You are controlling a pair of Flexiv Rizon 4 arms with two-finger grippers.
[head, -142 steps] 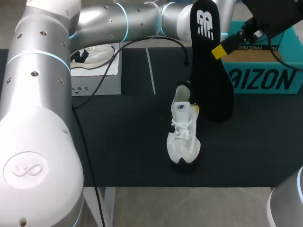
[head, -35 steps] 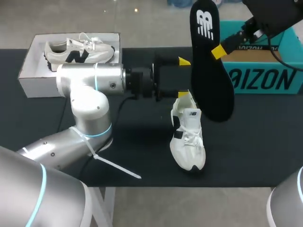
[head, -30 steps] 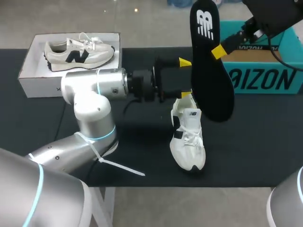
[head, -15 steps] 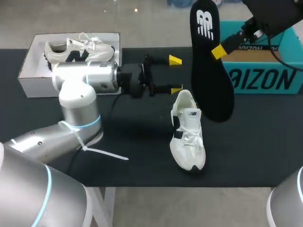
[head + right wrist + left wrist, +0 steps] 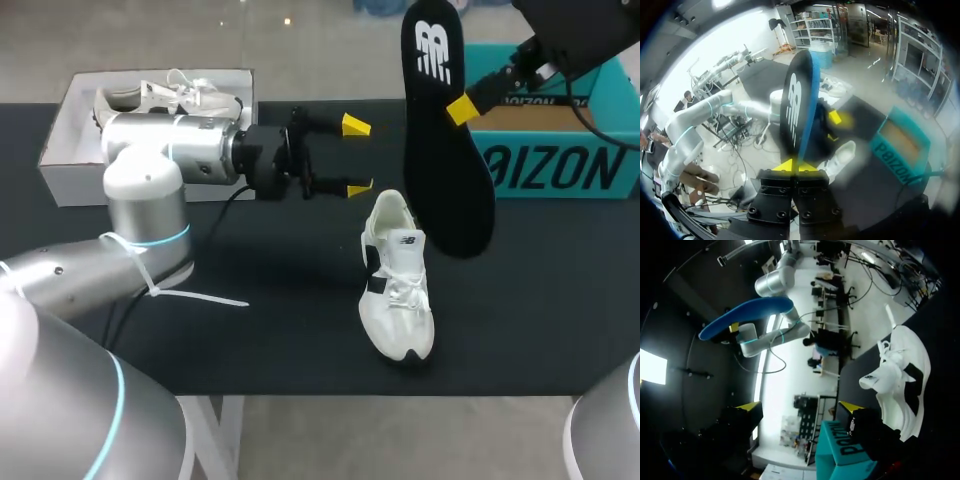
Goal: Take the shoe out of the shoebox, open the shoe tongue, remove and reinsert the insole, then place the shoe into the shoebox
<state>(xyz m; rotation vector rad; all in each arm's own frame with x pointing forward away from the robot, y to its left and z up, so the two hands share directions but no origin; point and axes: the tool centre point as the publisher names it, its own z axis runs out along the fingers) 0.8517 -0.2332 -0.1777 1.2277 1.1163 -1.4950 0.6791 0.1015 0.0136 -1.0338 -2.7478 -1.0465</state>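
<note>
Left gripper (image 5: 355, 156) spread wide and empty; right gripper (image 5: 796, 165) pinching the insole (image 5: 440, 170) aloft.
White shoe (image 5: 397, 275) stands on the table (image 5: 250, 340) between them: light and soft-walled, probably best steadied at the heel. The thin insole looks bendy. Open room around the shoe; teal box (image 5: 600, 170) near.

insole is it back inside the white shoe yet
No, the insole is up in the air, pinched in the right claw, outside the white shoe.
</note>
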